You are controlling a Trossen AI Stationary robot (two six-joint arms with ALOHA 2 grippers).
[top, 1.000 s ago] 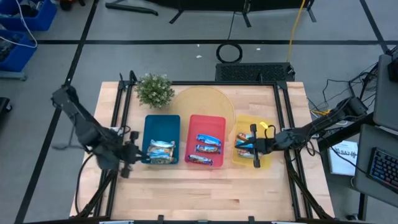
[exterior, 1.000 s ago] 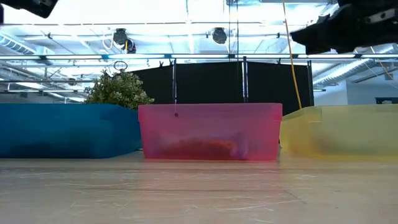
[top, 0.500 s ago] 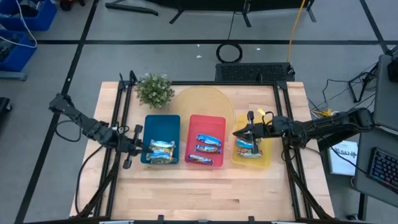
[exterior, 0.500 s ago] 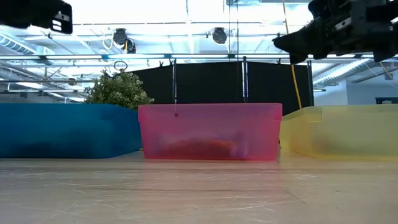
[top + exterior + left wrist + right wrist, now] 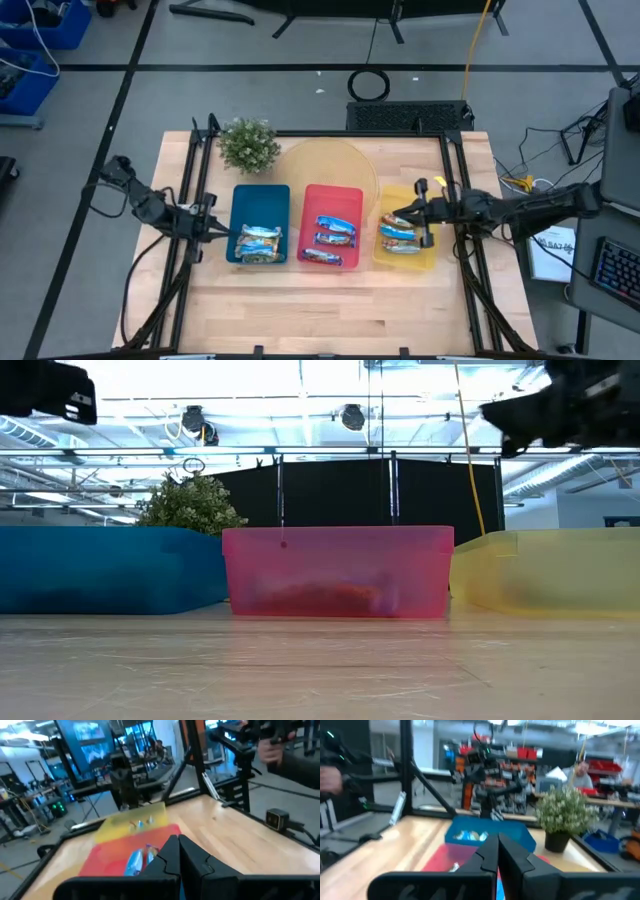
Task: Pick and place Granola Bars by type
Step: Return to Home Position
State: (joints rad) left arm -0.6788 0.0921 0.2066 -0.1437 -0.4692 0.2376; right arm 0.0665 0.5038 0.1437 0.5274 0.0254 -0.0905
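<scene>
**Sitting sorted in 3 trays, both grippers empty**

The granola bars lay inside 3 trays set side by side across the middle of the table. There was a small heap in the blue tray on the left, 3 in a column in the red tray at centre, & a stack in the yellow tray on the right.

The left gripper hung at the table's left edge, just beside the blue tray's outer wall & apart from the bars. Its wrist view showed the 2 fingers pressed together w/ nothing btwn them, facing across the red tray toward the yellow one.

The right gripper hung over the yellow tray, above its stack. In the low view that arm sat well above the tray rims. Its fingers were also pressed together, holding nothing, & faced over the red tray toward the blue one.

A small potted plant stood at the rear left, behind the blue tray. A pale round board lay behind the red tray
</scene>
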